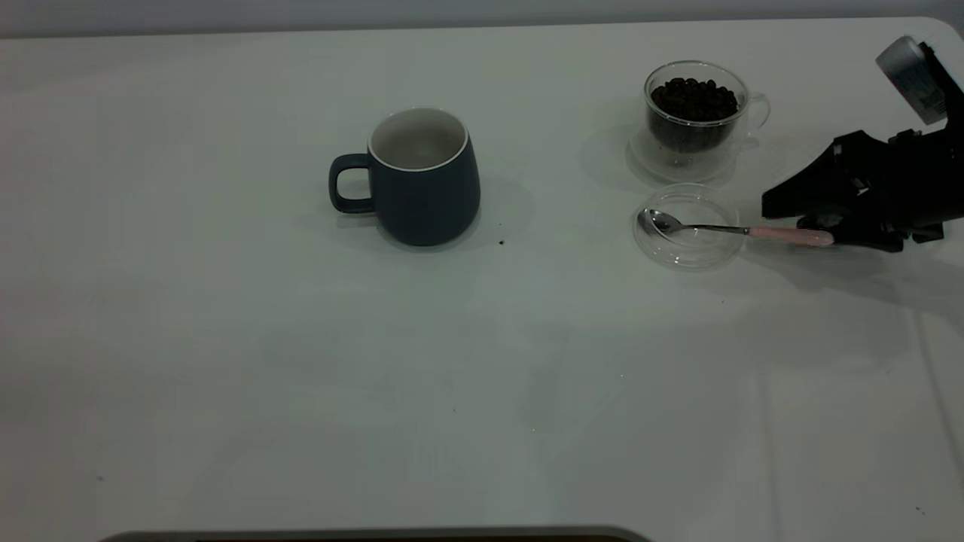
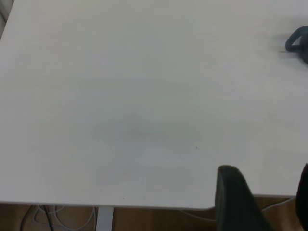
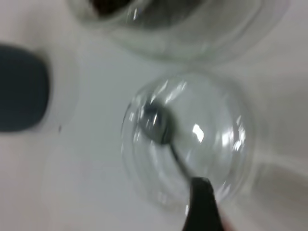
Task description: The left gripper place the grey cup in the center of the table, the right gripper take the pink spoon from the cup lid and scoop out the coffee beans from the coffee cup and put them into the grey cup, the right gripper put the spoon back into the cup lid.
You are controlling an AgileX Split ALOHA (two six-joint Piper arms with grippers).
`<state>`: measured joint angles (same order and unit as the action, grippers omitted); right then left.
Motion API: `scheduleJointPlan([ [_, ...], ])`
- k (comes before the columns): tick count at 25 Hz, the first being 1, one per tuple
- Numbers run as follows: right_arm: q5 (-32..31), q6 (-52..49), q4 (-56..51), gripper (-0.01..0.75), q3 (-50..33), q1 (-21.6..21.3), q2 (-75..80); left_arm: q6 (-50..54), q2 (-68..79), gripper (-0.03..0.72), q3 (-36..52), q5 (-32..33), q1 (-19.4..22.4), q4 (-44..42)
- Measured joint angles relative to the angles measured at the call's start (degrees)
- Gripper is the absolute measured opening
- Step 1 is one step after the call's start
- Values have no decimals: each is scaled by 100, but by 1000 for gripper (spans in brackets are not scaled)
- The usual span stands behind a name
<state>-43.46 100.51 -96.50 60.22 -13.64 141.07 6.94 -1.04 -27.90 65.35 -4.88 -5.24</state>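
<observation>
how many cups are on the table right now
2. The grey cup stands near the middle of the table, apparently empty. The coffee cup, full of coffee beans, stands at the far right, just behind the cup lid.

I think this is a robot lab bench: I see a plain white table, loose cables under its edge and a wooden floor.

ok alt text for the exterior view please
The right tool is at the pink spoon handle; its bowl lies in the cup lid, with the coffee cup of coffee beans behind. The grey cup stands mid-table.
</observation>
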Motion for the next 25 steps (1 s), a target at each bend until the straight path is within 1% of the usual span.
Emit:
scheduleJointPlan([
  [2,25,356,-421,592,0,0,5,0,0,370,0,0,0,0],
  [4,93,705,-574,592,0,5,-9,0,0,370,0,0,0,0],
  [5,194,828,-604,592,0,26,-45,0,0,370,0,0,0,0],
  [7,617,920,-609,592,-48,99,-216,0,0,370,0,0,0,0],
  [11,1562,600,-482,591,-266,249,-1095,0,0,370,0,0,0,0],
  [14,1951,-44,117,591,-561,408,-2083,0,0,370,0,0,0,0],
  [18,2043,-1521,1510,591,-998,884,-3612,0,0,370,0,0,0,0],
  [21,1892,-3325,2913,591,-1364,1267,-4957,0,0,370,0,0,0,0],
  [23,1538,-4612,4137,591,-1567,1421,-5894,0,0,370,0,0,0,0],
  [25,793,-5941,5383,591,-1700,1485,-6642,0,0,370,0,0,0,0],
])
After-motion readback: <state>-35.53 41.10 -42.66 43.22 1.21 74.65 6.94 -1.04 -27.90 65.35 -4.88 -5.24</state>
